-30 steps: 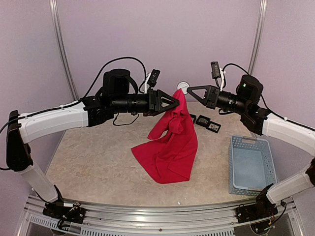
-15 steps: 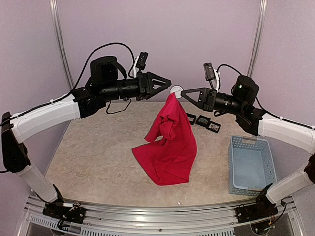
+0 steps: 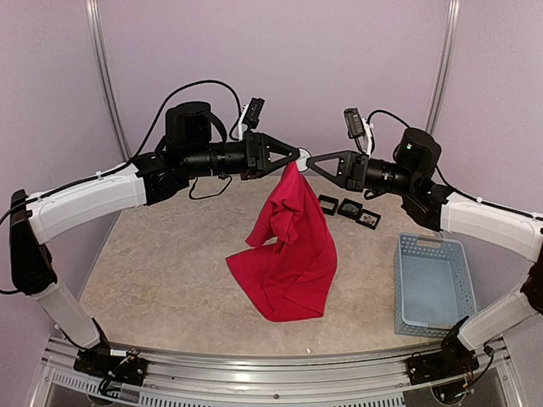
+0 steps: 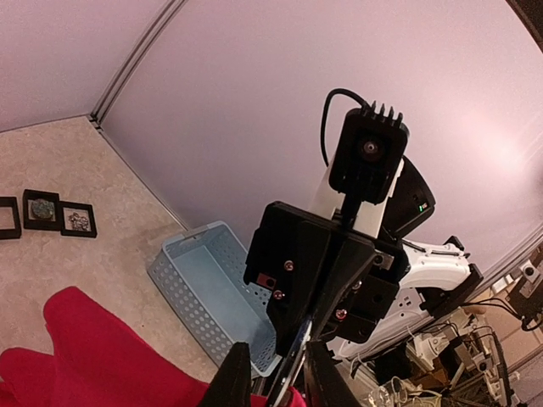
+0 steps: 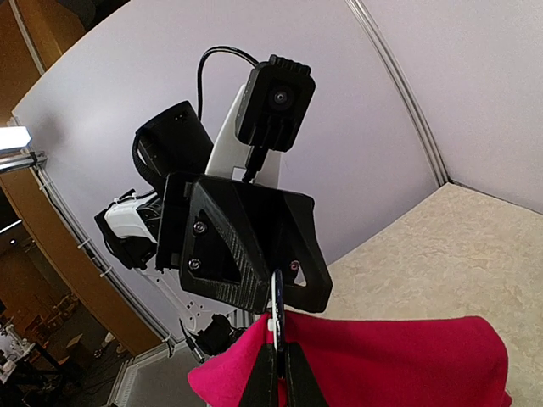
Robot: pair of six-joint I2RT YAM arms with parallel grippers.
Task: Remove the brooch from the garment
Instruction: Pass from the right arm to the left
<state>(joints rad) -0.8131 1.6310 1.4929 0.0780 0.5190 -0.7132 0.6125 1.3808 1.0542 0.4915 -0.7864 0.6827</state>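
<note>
The bright red garment hangs from the point where my two grippers meet, and its lower part lies crumpled on the table. My right gripper is shut on the brooch, a thin disc seen edge-on, at the garment's top fold. My left gripper faces it tip to tip. Its fingers stand apart on either side of the brooch, above red cloth. In the top view the brooch shows between the gripper tips.
A pale blue plastic basket stands at the right of the table and also shows in the left wrist view. Three small black display cases lie behind the garment. Purple walls close the back and sides.
One second ago the left gripper was by the garment's top, lower down. It then rose clear while the right gripper moved left with the brooch. Now the left gripper has come back down to meet it.
</note>
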